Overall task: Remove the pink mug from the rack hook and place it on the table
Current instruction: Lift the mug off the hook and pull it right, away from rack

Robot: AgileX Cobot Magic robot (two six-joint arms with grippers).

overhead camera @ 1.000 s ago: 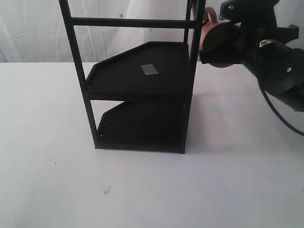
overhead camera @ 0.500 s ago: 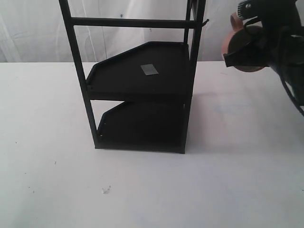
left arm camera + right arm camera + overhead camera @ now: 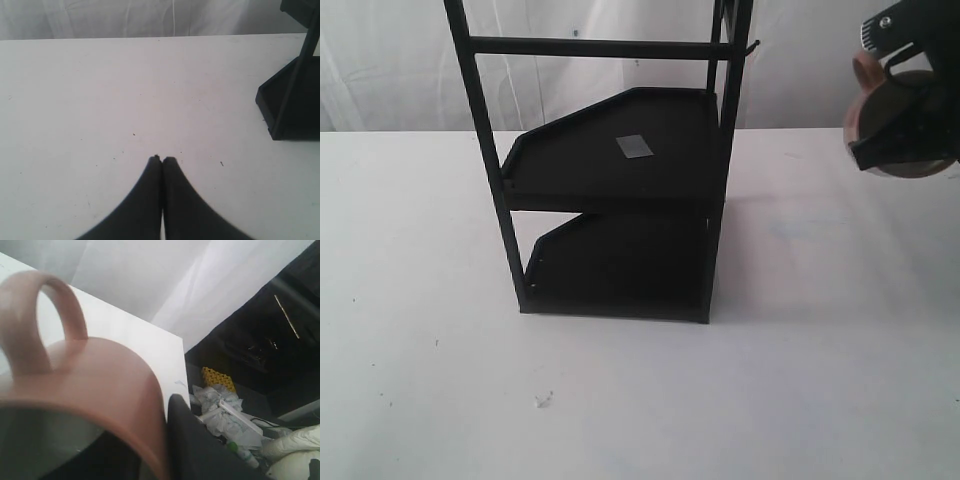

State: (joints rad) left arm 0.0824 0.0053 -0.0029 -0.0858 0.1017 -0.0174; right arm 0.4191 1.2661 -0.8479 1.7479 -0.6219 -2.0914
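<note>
The right gripper (image 3: 902, 148) clamps the wall of the salmon-pink ceramic mug (image 3: 876, 100), holding it in the air above the wide white table (image 3: 770, 380) at the exterior view's right edge. The mug is well apart from the tall black metal rack (image 3: 620, 180) and its thin black hook (image 3: 752, 45), which is bare. Only the right wrist view shows the grip up close: a dark finger (image 3: 200, 450) presses the mug's outer wall, and the loop handle (image 3: 50, 315) stands clear. Only the left wrist view shows the left gripper (image 3: 161, 161), its fingers pressed together on nothing, over the table well away from the rack.
</note>
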